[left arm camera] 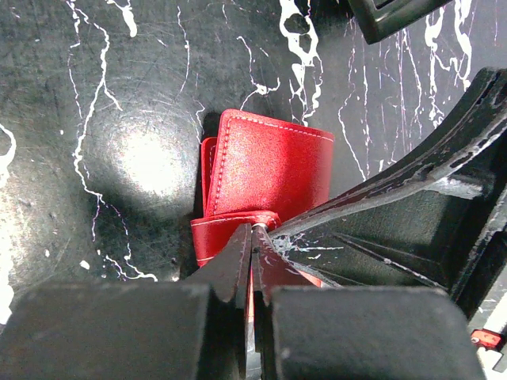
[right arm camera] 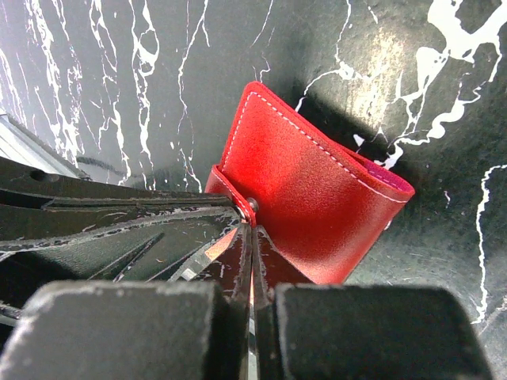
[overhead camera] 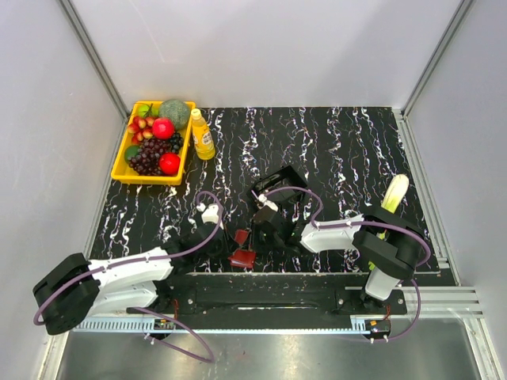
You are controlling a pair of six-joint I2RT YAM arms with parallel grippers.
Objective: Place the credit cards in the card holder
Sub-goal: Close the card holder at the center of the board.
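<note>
Top external: we see left arm (overhead camera: 131,277) and right arm (overhead camera: 337,232) stretched low, inward, left jaws and right jaws each pinching the white-stitched red leather card holder (right arm camera: 317,198).

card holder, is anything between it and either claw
Nothing visible stands between them. The left claw and the right claw are each shut on an edge of the card holder, so both have direct contact with it.

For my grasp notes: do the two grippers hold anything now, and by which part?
Both hold the card holder. The left gripper and the right gripper are each shut on a thin edge of its red leather.
</note>
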